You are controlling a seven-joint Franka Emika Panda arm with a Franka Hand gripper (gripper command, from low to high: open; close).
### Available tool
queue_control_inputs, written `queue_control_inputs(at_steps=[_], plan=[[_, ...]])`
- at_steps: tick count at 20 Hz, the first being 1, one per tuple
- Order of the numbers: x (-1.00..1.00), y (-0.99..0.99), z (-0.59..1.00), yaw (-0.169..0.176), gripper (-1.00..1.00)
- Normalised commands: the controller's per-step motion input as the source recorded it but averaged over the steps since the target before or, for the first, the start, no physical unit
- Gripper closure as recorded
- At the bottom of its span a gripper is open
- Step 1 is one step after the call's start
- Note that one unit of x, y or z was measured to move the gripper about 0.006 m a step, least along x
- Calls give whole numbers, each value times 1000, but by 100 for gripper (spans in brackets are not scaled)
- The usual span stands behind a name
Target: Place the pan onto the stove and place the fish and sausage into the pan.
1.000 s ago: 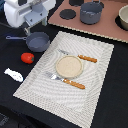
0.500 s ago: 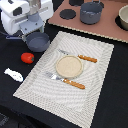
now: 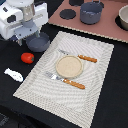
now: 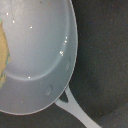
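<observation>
place: lab-style tabletop mock kitchen | surface: black table (image 3: 112,95) | evidence: flat toy stove (image 3: 107,25) with black burner discs, striped placemat (image 3: 95,80) set with plate (image 3: 68,66) and orange-handled cutlery (image 3: 70,81) | robot arm (image 3: 20,20) above

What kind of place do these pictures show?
Probably a play kitchen set on a dark tabletop for robot trials. A flat stove board with black burner discs carries a grey pot, and a striped placemat holds a small plate between orange-handled cutlery.
</observation>
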Motion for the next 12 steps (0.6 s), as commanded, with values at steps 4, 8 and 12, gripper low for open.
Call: queue_control_inputs(at_steps=[4, 8, 12], plan=[[-119, 152, -321, -28, -100], [-153, 94, -351, -23, -100], [-150, 53, -354, -18, -100]])
